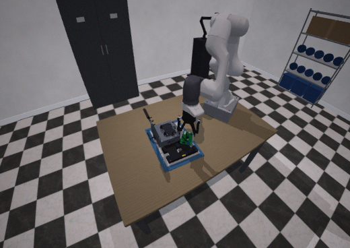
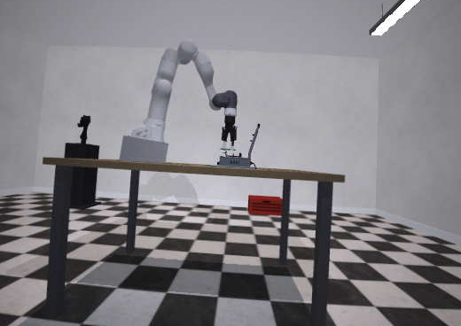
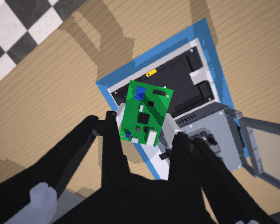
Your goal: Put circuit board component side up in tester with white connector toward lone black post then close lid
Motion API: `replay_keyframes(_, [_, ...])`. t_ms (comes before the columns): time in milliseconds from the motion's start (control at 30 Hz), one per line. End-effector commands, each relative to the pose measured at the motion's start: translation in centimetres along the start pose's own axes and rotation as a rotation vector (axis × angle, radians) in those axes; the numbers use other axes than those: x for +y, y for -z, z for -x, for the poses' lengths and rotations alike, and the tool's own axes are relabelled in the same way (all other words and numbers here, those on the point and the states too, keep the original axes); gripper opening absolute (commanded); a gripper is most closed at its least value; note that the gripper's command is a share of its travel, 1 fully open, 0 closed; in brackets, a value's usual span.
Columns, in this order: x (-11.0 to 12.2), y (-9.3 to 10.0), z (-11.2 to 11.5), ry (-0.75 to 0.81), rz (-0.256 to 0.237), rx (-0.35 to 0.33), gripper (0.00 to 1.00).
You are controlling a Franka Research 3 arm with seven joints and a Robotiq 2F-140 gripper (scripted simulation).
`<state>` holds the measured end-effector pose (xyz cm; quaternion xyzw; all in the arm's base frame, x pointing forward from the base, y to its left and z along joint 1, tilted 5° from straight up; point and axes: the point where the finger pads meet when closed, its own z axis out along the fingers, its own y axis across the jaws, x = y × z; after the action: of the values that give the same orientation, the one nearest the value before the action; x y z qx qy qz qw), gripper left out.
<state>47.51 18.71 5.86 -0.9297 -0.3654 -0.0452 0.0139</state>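
Checkered floor [image 1: 50, 187], grey walls, a dark cabinet [image 1: 97, 46], a shelf rack [image 1: 304, 30], ceiling light [image 2: 405, 7].

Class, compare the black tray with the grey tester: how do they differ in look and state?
The flat black tray lies low, its board gone; the boxy grey tester stands taller. The tester has a raised lid; the tray has none. The green circuit board hangs in the gripper. Both rest on the blue mat.
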Motion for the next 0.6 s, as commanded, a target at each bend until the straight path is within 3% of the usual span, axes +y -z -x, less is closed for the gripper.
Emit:
replay_keyframes(0, [-0.04, 0.03, 0.01, -0.174, 0.023, -0.009, 0.46])
replay_keyframes(567, [-0.04, 0.03, 0.01, -0.549, 0.024, -0.005, 0.46])
